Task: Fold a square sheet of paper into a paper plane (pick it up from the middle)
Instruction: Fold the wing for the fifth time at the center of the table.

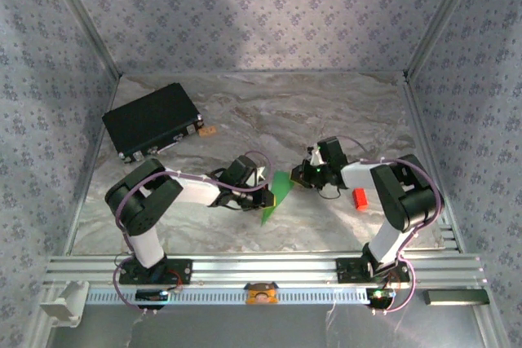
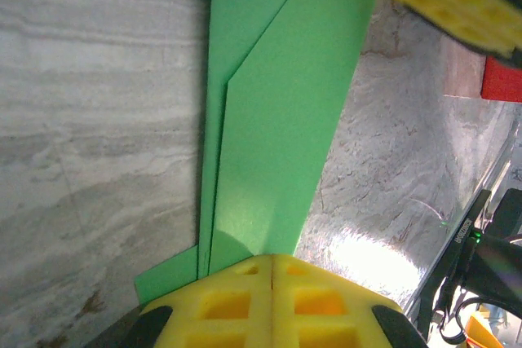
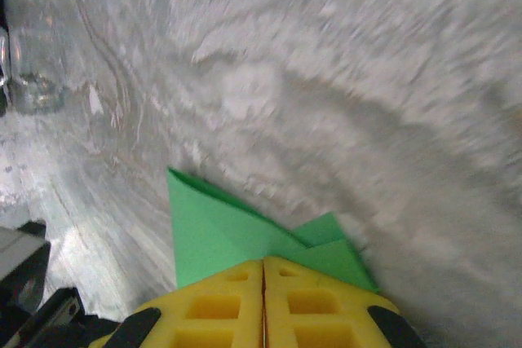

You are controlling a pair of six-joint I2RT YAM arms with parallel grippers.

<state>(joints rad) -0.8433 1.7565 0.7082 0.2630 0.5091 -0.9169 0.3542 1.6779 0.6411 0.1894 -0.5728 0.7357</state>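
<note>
The left [image 2: 271, 270] gripper, not yet the right [image 3: 263, 270], pinches the thin, bendy paper plane [image 1: 276, 195] by its edge.

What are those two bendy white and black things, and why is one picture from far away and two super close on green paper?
Those are two robot arms bolted to a table. The far-away picture comes from a camera up above them. The two close ones come from little cameras on each arm's wrist, so you see the yellow fingers right at the bottom.

The right gripper is still part open, and the left gripper is shut, pinching a piece of green paper. It is already folded into a long pointed shape, partway to being a paper plane.

Also on the marble table: a black case at the back left and a small red block by the right arm.
</note>
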